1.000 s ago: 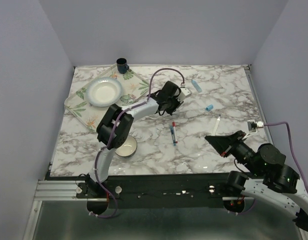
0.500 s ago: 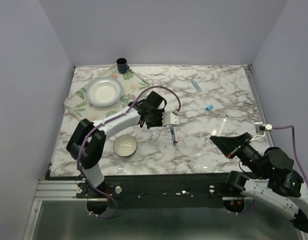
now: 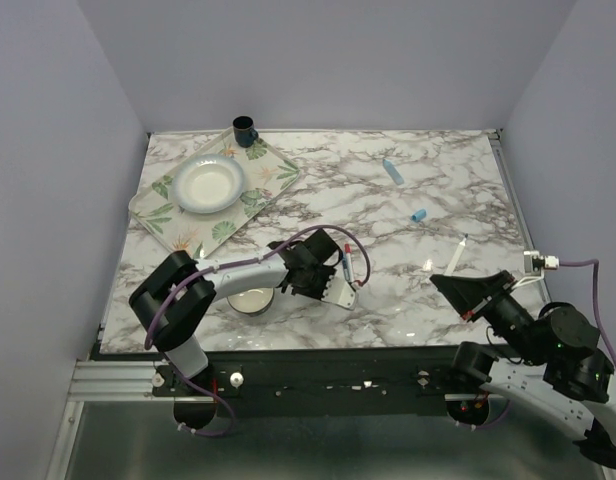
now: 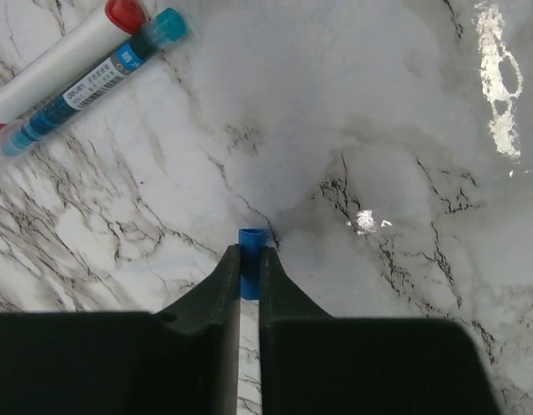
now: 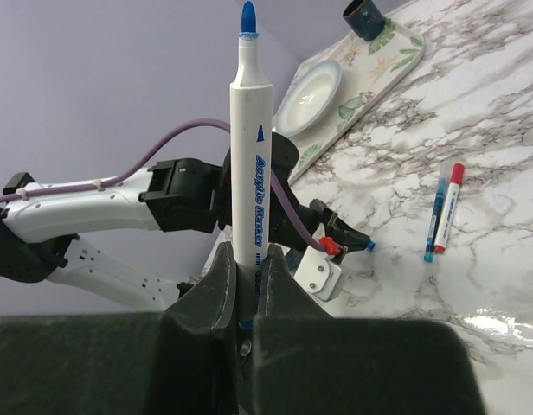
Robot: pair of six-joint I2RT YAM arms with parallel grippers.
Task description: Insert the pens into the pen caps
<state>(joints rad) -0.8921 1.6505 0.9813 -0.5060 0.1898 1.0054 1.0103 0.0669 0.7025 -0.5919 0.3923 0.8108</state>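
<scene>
Blue cap (image 4: pixel 251 242) pinched by left fingers (image 4: pixel 216 290), white pen (image 5: pixel 249 173) by right fingers (image 5: pixel 210 294) — if misaligned, the cap could be squeezed out.

The table (image 4: pixel 405 104) has a polished, marble-patterned top, smooth enough to throw bright glare patches toward its near edge. The left gripper (image 4: pixel 249 259) and right gripper (image 5: pixel 245 264) have matt black plastic fingers, against which the dark blue cap (image 4: pixel 251 240) and the white pen (image 5: pixel 248 147) show smooth, faintly shiny plastic. At far left, the white plate (image 3: pixel 210 183) looks glossy and glazed.
</scene>
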